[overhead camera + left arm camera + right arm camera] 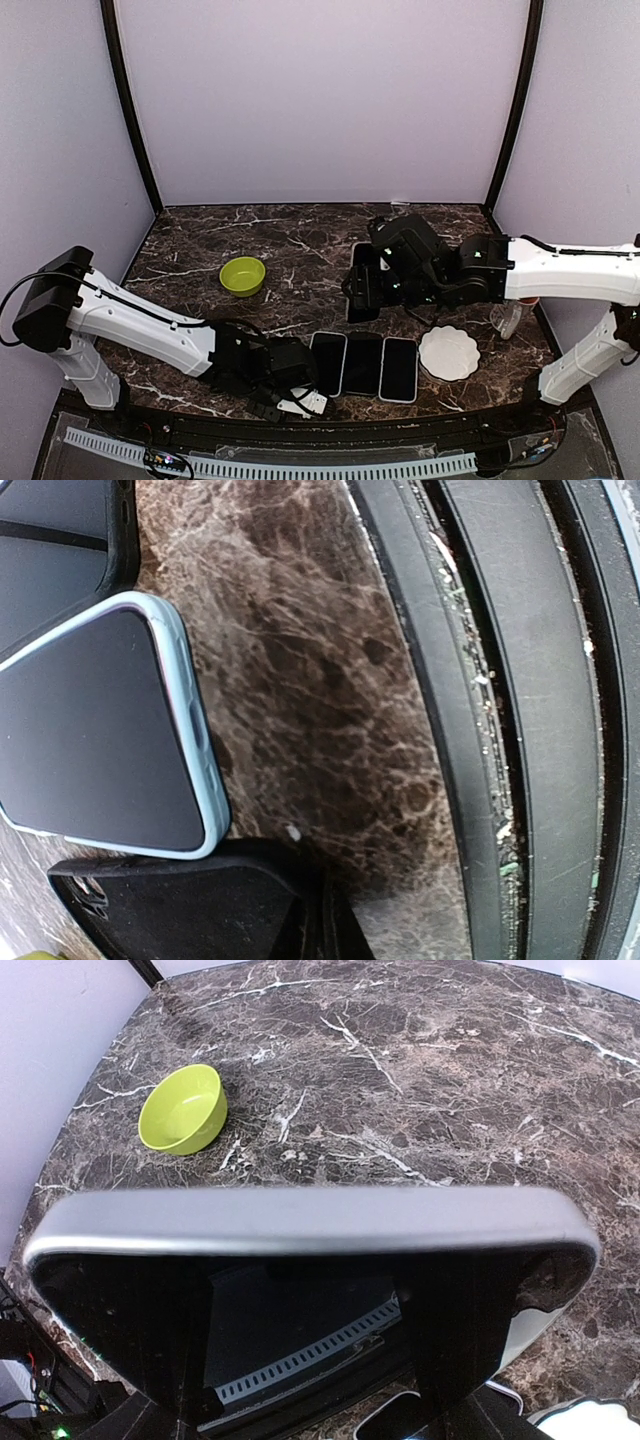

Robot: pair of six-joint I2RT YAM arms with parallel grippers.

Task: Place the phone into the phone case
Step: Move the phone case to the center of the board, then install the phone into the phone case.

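Phone (pixel 360 300) is held across its width in the right pincer (pixel 378 278), the jaws standing wide and grasping it by both long sides. It is carried off the table (pixel 300 235). In the right wrist view its silver edge (pixel 310 1220) runs across the frame in front of that pincer, with the dark glass below reflecting the rig.

Nearer the arm bases than the right pincer lies a row of 3 flat dark slabs, side by side. The middle one is a black-rimmed phone (pixel 362 364). A pale blue-rimmed one (pixel 328 362) lies on its left and a white-rimmed one (pixel 399 368) on its right. Well to the left of the right pincer sits a green bowl (pixel 242 276). A white scalloped plate (pixel 449 353) lies at the row's right end.

The left pincer (pixel 300 372) is clenched on the edge of a black phone case, low on the table just beside the blue-rimmed slab (pixel 100 730), its dark fingers (pixel 200 910) close to that slab's corner.
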